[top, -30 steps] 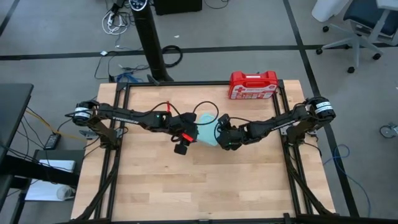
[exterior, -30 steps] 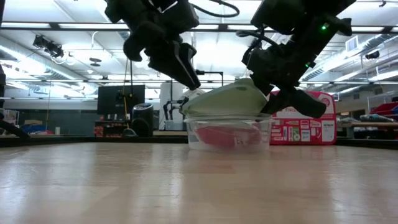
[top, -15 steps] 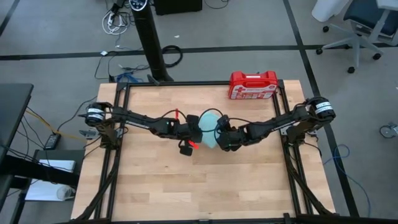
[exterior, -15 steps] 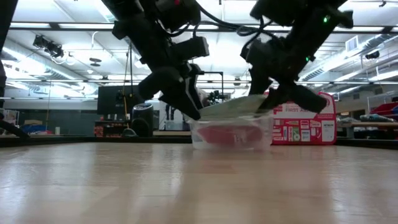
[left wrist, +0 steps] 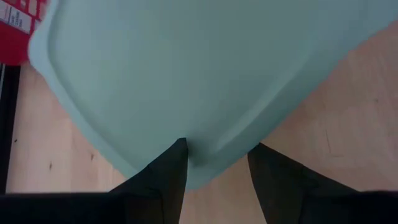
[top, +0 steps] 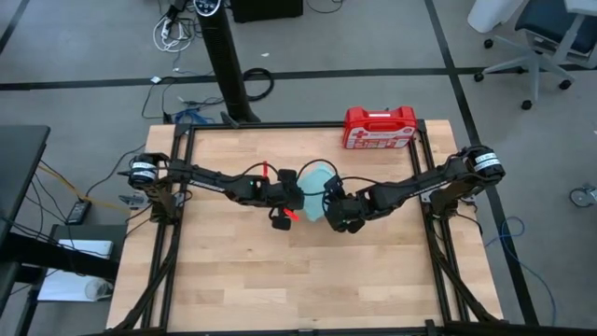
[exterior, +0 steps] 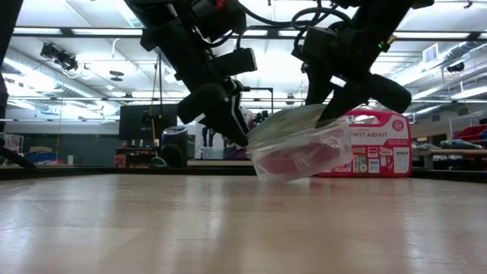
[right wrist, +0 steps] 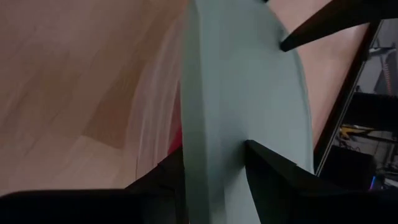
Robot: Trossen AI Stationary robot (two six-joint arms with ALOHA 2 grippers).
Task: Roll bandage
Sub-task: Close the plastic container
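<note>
The bandage [exterior: 297, 158] lies inside the clear container [exterior: 300, 156], a red mass behind its wall, right of centre in the low view. The container is tilted, its right end lifted off the worktop [top: 233, 271], and a pale blue lid [top: 317, 179] covers it. In the high view it sits just below the frame's centre, between the two claws. The left claw [left wrist: 214, 158] is part open around the lid's near corner, one finger to each side of the rim. The right claw [right wrist: 214, 158] grasps the lid's opposite edge, fingers pinching it top and bottom. A red first-aid case [top: 380, 127] stands at the worktop's far edge, upper right of the frame, well apart.
</note>
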